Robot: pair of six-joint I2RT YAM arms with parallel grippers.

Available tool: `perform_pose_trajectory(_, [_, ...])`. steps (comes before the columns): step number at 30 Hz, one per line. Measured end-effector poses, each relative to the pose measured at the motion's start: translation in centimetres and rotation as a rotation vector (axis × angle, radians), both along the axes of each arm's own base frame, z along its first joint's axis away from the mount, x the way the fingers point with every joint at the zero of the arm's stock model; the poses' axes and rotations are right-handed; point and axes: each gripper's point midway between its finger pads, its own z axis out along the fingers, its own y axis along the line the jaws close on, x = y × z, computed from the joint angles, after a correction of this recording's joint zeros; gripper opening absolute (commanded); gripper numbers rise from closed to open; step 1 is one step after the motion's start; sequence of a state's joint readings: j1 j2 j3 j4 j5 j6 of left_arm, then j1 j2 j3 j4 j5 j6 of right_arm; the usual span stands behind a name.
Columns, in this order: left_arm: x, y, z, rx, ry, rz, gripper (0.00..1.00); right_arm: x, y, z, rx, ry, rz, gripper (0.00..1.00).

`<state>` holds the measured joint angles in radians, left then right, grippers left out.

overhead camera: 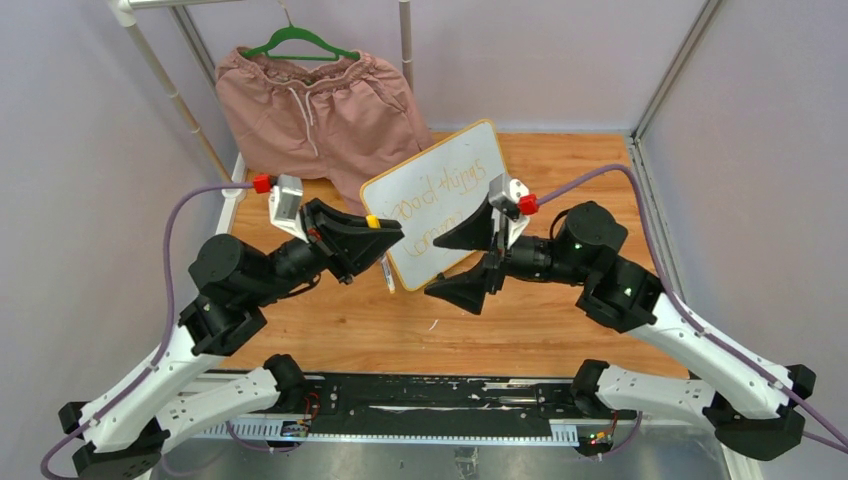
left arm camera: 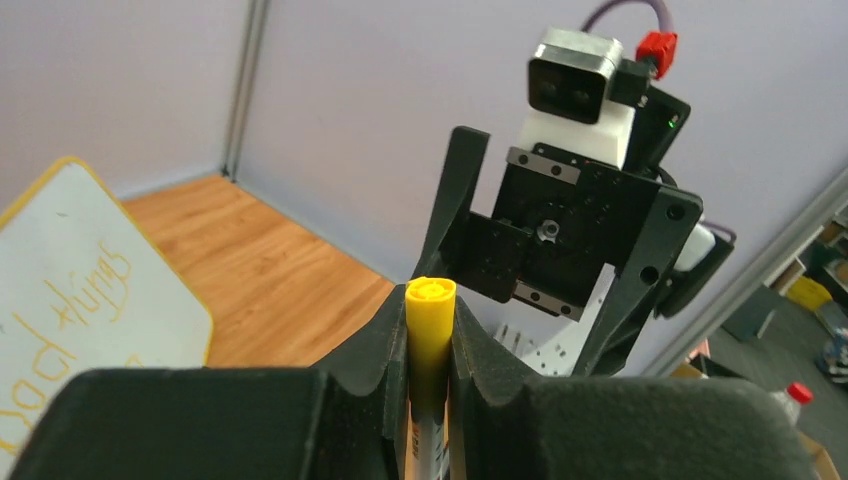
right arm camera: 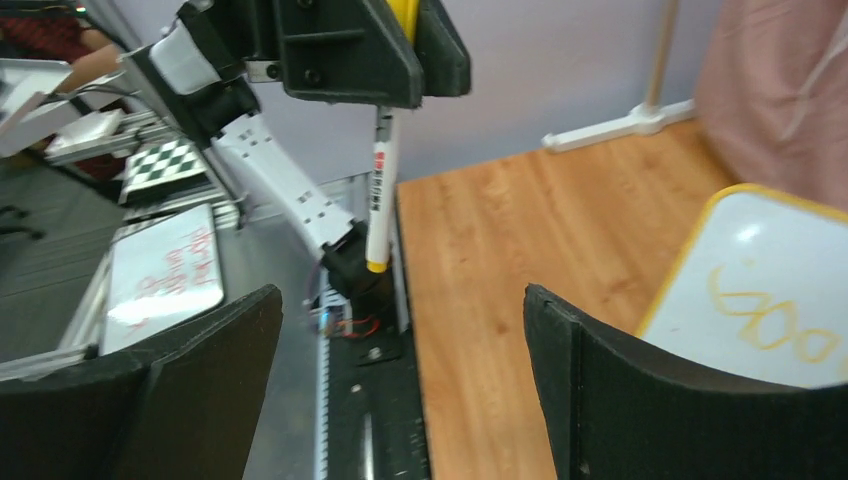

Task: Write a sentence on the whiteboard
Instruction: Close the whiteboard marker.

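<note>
The whiteboard (overhead camera: 440, 195) sits angled at centre frame on the table (overhead camera: 560, 320), its orange sentence (overhead camera: 430, 205) seemingly finished, so the left hand (overhead camera: 385, 238), clenched on the marker (right arm camera: 378, 190), should pass it across, while the right hand (overhead camera: 432, 266), released wide, takes it.

You've got the whiteboard (overhead camera: 470, 165) standing mid-way on the table (overhead camera: 560, 320), the sentence (overhead camera: 432, 205) on its face. Your left gripper (overhead camera: 385, 232) is at the board's left edge, with the marker (overhead camera: 387, 272) between its fingers, tip down. Your right gripper (overhead camera: 462, 262) is before the board's near corner, right of the marker. Behind the board, leftward, shorts (overhead camera: 320, 115) hang on a hanger (overhead camera: 300, 42)
</note>
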<state>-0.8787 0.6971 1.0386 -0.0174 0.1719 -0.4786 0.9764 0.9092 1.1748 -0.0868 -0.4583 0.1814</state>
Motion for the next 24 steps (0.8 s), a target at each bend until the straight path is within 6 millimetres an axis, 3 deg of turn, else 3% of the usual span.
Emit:
perform_pose_trajectory(4, [-0.4, -1.2, -2.3, 0.041, 0.020, -0.059, 0.00, -0.9, 1.4, -2.8, -0.040, 0.148, 0.082, 0.80])
perform_pose_trajectory(9, [-0.6, -1.9, -3.6, 0.060, 0.035, -0.096, 0.00, -0.6, 3.3, -4.1, -0.031, 0.287, 0.110, 0.74])
perform_pose_trajectory(16, [-0.7, -2.0, -3.3, 0.029, 0.041, -0.106, 0.00, 0.0, 4.5, -4.2, 0.022, 0.364, 0.112, 0.66])
perform_pose_trajectory(24, [-0.4, -2.3, -3.4, -0.028, 0.082, -0.112, 0.00, 0.4, 5.1, -3.0, 0.110, 0.379, 0.115, 0.60])
